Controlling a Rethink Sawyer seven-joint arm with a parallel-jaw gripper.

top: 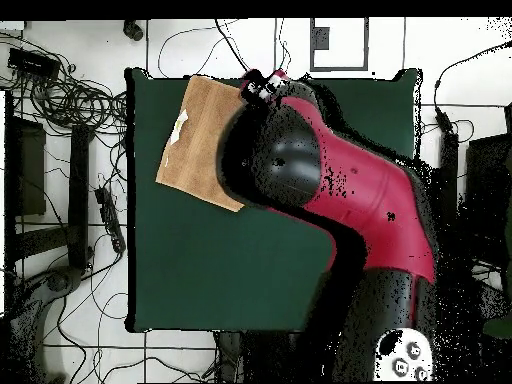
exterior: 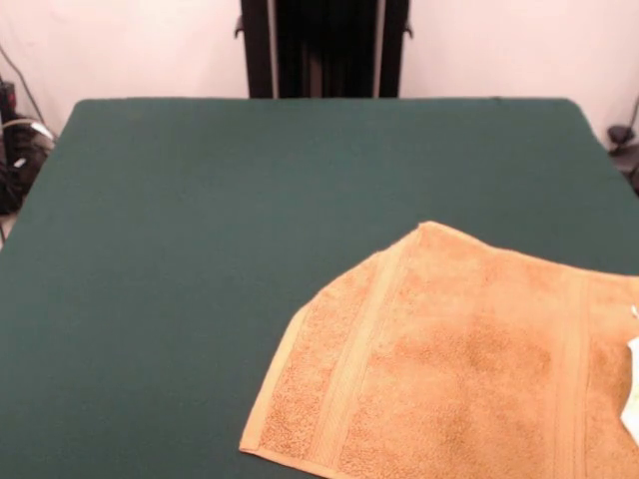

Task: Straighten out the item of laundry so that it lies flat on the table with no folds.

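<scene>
The orange-tan towel [exterior: 469,359] lies spread on the green table [exterior: 200,249] at the near right, running out of the picture at the bottom and right. Its left edge looks slightly doubled near the lower corner. A white label [exterior: 631,399] shows at its right edge. In the overhead view the towel [top: 200,140] sits at the table's [top: 200,260] upper left corner, partly hidden under the arm. The gripper [top: 258,85] shows only in the overhead view, high by the towel's right side; the front view shows no arm.
The black pedestal [exterior: 319,48] stands at the table's far side. The red arm [top: 330,180] reaches across the table's right part in the overhead view. Cables [top: 70,100] lie on the floor left of the table, and more [exterior: 15,150] at the front view's left edge.
</scene>
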